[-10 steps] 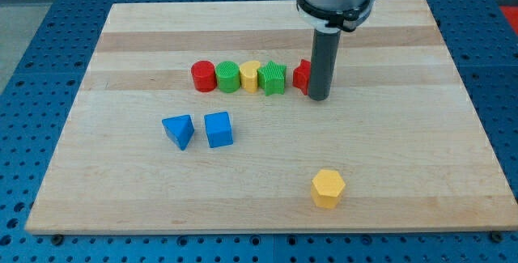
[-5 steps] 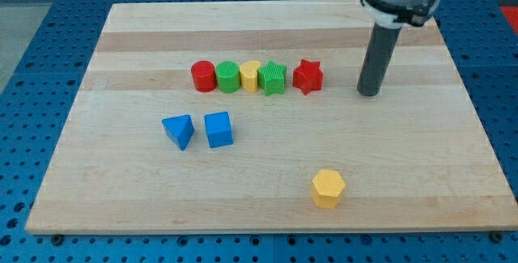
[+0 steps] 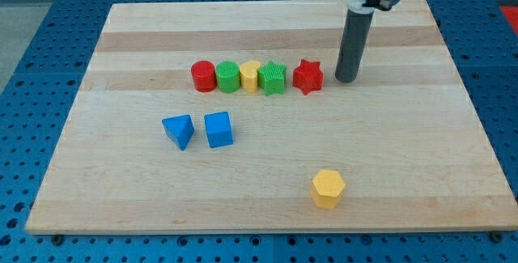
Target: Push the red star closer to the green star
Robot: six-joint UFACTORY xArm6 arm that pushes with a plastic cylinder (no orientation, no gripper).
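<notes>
The red star (image 3: pixel 307 77) lies on the wooden board, just to the right of the green star (image 3: pixel 273 78), with a narrow gap between them. They end a row that runs left through a yellow block (image 3: pixel 250 75), a green cylinder (image 3: pixel 228 77) and a red cylinder (image 3: pixel 203 76). My tip (image 3: pixel 346 79) stands on the board to the right of the red star, a short gap away, not touching it.
A blue triangular block (image 3: pixel 179 130) and a blue cube (image 3: pixel 218 129) sit side by side below the row at the left. A yellow hexagonal block (image 3: pixel 328 188) lies near the view's bottom. The board's right edge (image 3: pixel 469 109) is beyond my tip.
My tip was against the red star's right side, swung away to the right, and has now come back left and slightly up toward the star. The blocks have not moved.
</notes>
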